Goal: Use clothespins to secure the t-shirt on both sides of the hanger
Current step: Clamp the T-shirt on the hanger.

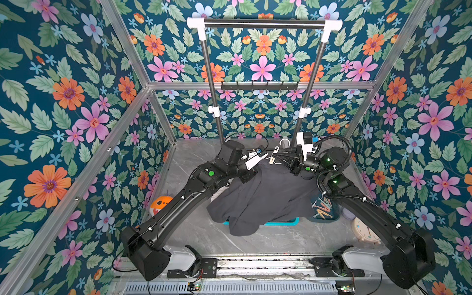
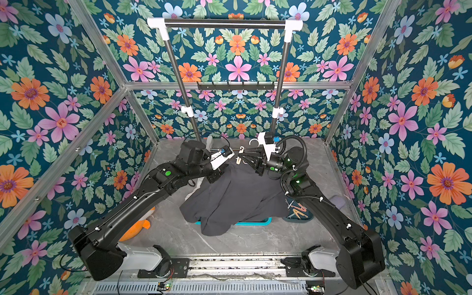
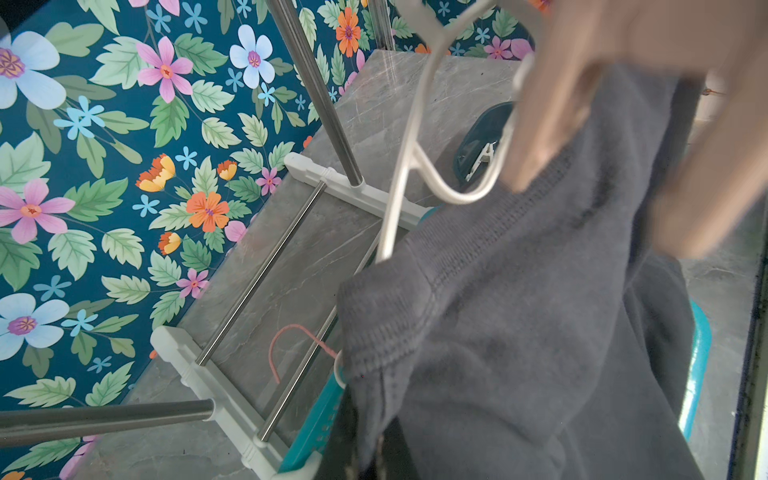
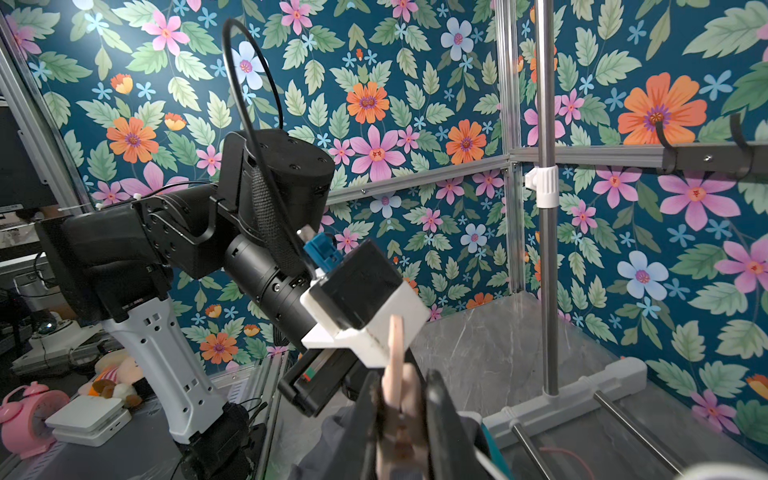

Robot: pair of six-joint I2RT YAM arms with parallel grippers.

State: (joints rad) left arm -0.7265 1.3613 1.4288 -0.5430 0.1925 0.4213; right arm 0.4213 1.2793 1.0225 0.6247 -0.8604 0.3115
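At the back of the table, before the rack, find the dark t-shirt draped over a white hanger and trailing down over a teal basket. Looks soft, limp and light; probably slides along the thin wire readily, hence the pinning. Best pinned where cloth lies doubled over the hanger's shoulder, close by the collar seam. Expect the tan clothespin to be light, stiff and springy; needs squeezing at the tail to part its mouth, and likely twists out if gripped off-centre. Sits clamped between the narrowly parted jaws of the right gripper, tip toward the left arm's wrist. Note the left gripper closed tight at the shirt's upper edge, apparently pinching cloth, the pinch itself hidden. Note more clothespins heaped in a dish beside the right arm.
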